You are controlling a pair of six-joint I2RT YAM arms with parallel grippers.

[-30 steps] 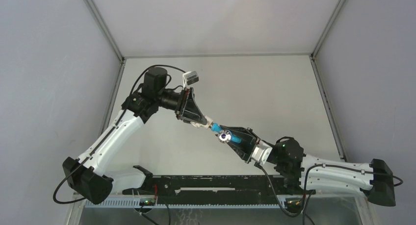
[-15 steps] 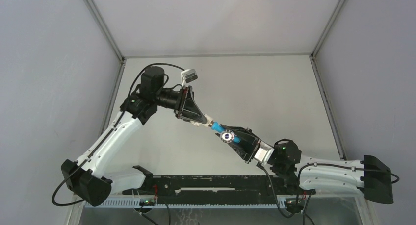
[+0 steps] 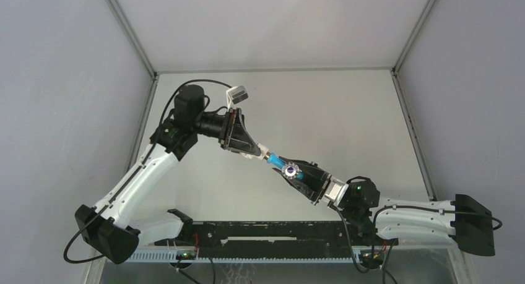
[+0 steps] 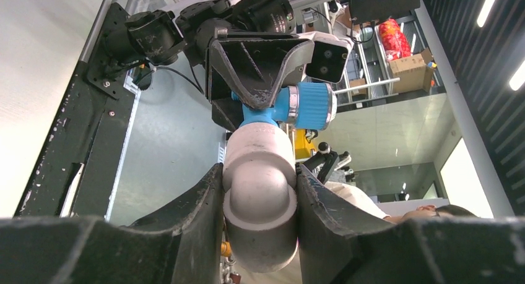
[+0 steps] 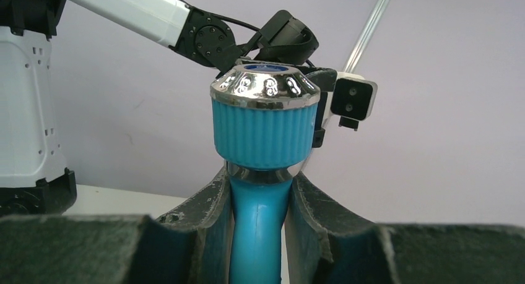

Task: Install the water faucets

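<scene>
My right claw [image 5: 260, 185] was clenched on the blue faucet [image 5: 265, 132]. Both fingers pressed against its smooth blue stem just under the ribbed knob. In my right wrist view the knob's chrome cap, with its blue centre, pointed up.

My left claw [image 4: 259, 180] was clamped on the white fitting [image 4: 257, 148], a short rounded cylinder that filled the gap between my fingers. Seen from my left wrist, the far end of the fitting touched the faucet's blue body. The ribbed knob stuck out to the right of that joint, and a dark finger of my right claw lay across the faucet above it. I could not tell whether the two parts were seated together or only butted end to end.

From above, both my arms reached inward and met over the middle of the table [image 3: 347, 123]. The left claw came in from the upper left and the right claw from the lower right, their tips almost nose to nose. The faucet sat between them, held up off the tabletop, with its shiny knob facing the overhead camera
</scene>
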